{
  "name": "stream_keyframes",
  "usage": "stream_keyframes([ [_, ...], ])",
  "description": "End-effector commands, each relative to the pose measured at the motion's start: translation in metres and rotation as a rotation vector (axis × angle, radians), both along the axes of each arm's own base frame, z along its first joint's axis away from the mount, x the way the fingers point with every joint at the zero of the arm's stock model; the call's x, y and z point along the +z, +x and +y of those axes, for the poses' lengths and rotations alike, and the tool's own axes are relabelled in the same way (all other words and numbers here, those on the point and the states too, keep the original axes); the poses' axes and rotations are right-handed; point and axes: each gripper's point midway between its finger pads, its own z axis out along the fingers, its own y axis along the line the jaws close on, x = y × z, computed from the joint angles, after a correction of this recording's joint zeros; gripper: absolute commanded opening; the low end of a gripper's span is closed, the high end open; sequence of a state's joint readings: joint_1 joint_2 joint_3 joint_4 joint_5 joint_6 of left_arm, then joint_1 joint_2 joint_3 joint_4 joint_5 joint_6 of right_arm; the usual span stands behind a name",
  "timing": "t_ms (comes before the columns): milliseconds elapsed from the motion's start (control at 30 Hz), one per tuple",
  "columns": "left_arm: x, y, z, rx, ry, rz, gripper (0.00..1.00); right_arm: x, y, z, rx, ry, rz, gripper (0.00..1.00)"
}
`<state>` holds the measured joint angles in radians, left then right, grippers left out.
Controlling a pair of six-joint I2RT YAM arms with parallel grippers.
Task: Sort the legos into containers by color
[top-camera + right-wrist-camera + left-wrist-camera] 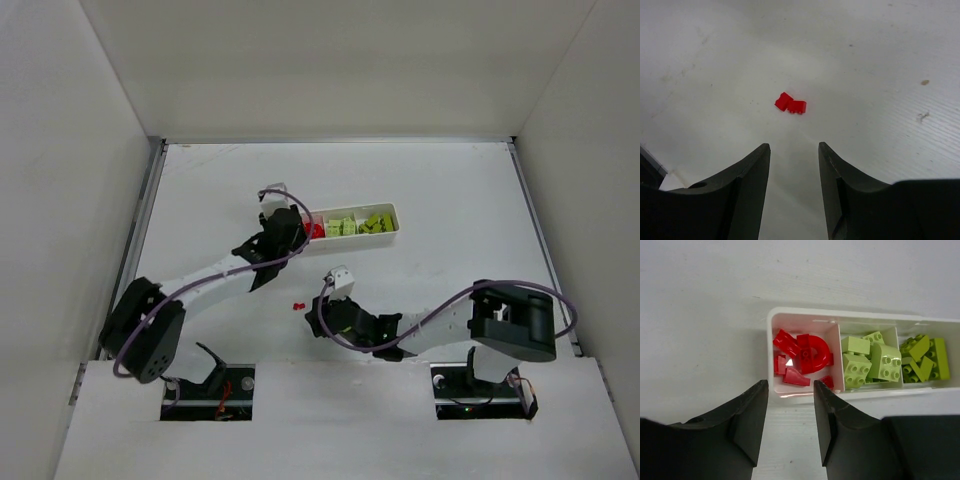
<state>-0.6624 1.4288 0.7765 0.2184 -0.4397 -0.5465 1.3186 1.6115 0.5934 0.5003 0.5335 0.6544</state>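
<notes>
Top: tray (396,225) lies far of table centre, with bare table (450,180) on its far and right sides. Left gripper (290,230) is over its left end. Right gripper (316,318) is just right of two loose reds (298,305) mid-table.

Left wrist: red legos (802,357) fill the left compartment, green legos (870,362) the other two. Fingers parted, empty, at the near wall.

Right wrist: the loose reds touch each other, ahead of parted, empty fingers and clear of the tips.

White table (200,190), maybe scuffed, pale walls (330,60)

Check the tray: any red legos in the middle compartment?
No, the middle compartment holds only yellow-green legos; the red legos lie in the end compartment.
</notes>
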Motion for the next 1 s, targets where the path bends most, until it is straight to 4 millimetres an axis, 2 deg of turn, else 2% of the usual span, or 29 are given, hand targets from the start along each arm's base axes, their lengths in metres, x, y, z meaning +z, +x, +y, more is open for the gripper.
stream_keyframes([
  [0, 0.019, -0.013, 0.018, 0.035, -0.095, -0.048, 0.38, 0.010, 0.001, 0.023, 0.033, 0.018, -0.024, 0.49],
  [233, -0.011, -0.069, 0.051, 0.047, -0.112, 0.014, 0.35, -0.018, 0.011, 0.023, 0.025, -0.119, -0.040, 0.49],
  [433, -0.032, -0.101, 0.071, 0.071, -0.138, 0.054, 0.35, -0.028, 0.023, 0.022, 0.011, -0.228, -0.085, 0.49],
  [667, -0.041, -0.116, 0.080, 0.073, -0.142, 0.073, 0.35, -0.034, 0.035, 0.023, -0.005, -0.311, -0.127, 0.43],
  [967, -0.045, -0.126, 0.068, 0.027, -0.166, 0.096, 0.35, -0.035, 0.039, 0.023, -0.016, -0.341, -0.136, 0.30],
])
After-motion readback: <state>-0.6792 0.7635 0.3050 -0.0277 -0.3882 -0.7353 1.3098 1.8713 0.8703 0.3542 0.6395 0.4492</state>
